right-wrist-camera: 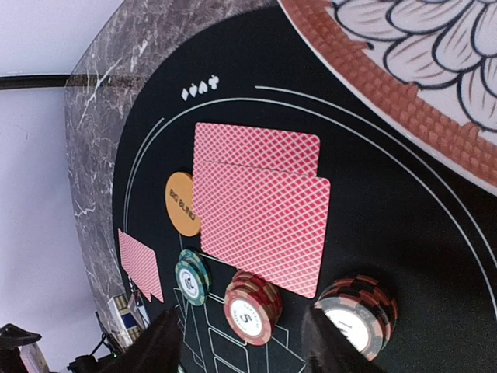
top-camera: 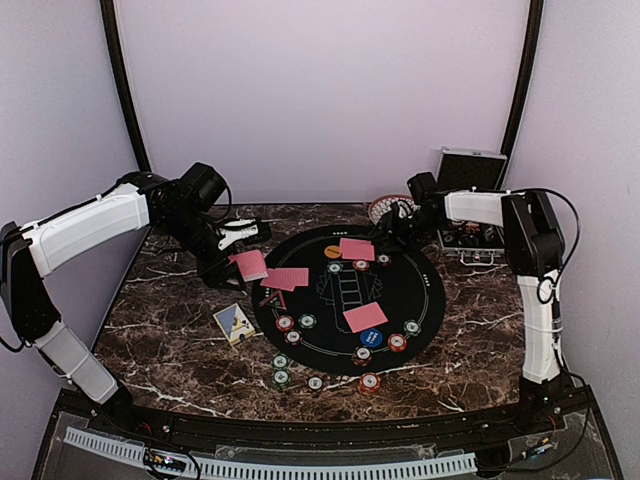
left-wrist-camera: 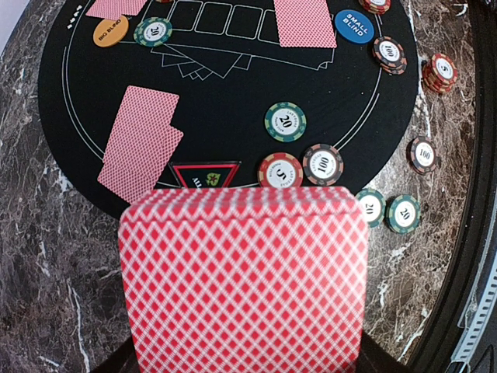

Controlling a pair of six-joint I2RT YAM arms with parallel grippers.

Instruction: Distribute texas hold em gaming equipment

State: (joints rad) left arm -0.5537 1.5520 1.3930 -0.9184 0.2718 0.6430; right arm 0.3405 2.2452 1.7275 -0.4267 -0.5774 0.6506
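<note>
Two pink-red-backed playing cards (right-wrist-camera: pixel 260 210) lie overlapped at the centre of my right wrist view, on the round black felt mat (right-wrist-camera: pixel 373 233), against the orange big-blind disc (right-wrist-camera: pixel 178 203). My right gripper (right-wrist-camera: pixel 242 346) hangs at the bottom edge with its fingers spread and nothing between them; a red five chip (right-wrist-camera: pixel 251 309) sits just above the gap. My left gripper (top-camera: pixel 238 262), left of centre in the top view, pinches a stack of red-backed cards (left-wrist-camera: pixel 245 280) that fills the lower half of its wrist view. A patterned round bowl (right-wrist-camera: pixel 404 70) shows upper right.
</note>
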